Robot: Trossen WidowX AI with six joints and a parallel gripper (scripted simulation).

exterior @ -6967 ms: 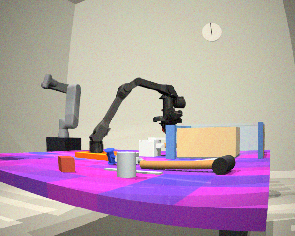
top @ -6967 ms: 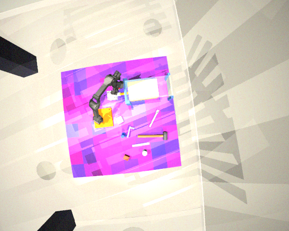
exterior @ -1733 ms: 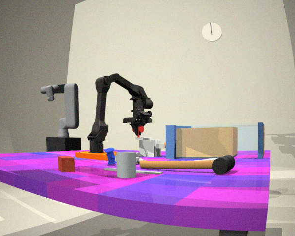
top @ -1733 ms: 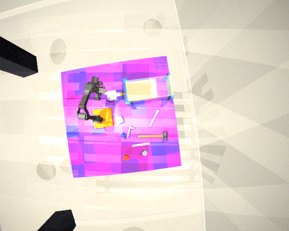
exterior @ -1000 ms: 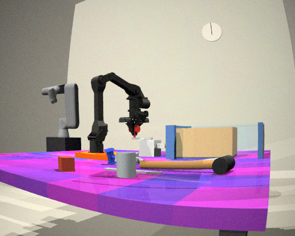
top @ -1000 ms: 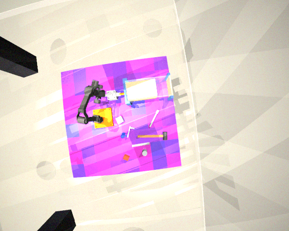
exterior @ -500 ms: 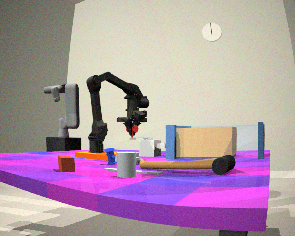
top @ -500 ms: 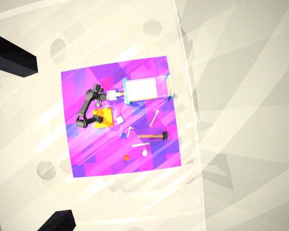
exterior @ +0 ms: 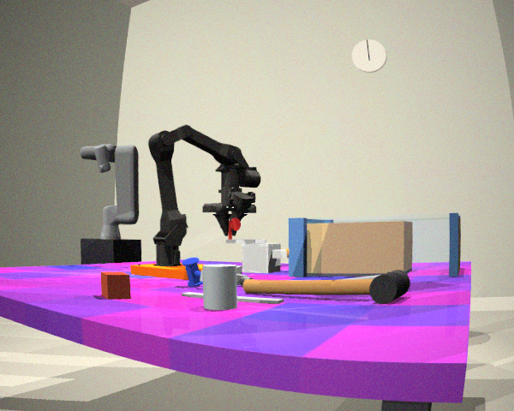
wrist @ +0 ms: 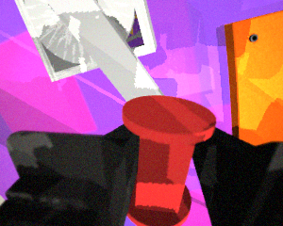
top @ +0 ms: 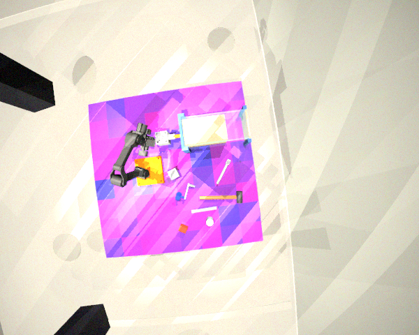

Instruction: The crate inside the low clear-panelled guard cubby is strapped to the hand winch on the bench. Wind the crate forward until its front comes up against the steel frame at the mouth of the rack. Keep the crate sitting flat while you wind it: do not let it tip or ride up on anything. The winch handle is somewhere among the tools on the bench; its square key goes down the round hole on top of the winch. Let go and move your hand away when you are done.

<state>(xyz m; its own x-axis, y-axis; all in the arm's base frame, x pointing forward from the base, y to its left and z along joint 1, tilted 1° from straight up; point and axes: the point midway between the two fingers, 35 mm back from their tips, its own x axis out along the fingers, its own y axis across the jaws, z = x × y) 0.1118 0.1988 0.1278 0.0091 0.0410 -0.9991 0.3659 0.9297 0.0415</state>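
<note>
Wrist view shows the gripper (top: 151, 141) (exterior: 230, 229) (wrist: 165, 121) closed, its fingers firmly around the red knob (exterior: 235, 223) (wrist: 167, 118)

Workshop or lab-like room, black robot arm (top: 125, 153) (exterior: 164, 194) on a patterned bench (top: 130, 230) (exterior: 292, 318), hammer (top: 218, 197) (exterior: 310, 286) lying there, second grey arm (exterior: 127, 183) on a black pedestal (exterior: 89, 249), plain walls, round wall clock (exterior: 368, 56)

Tan crate (top: 204, 130) (exterior: 359, 247) flat against frame.
</note>
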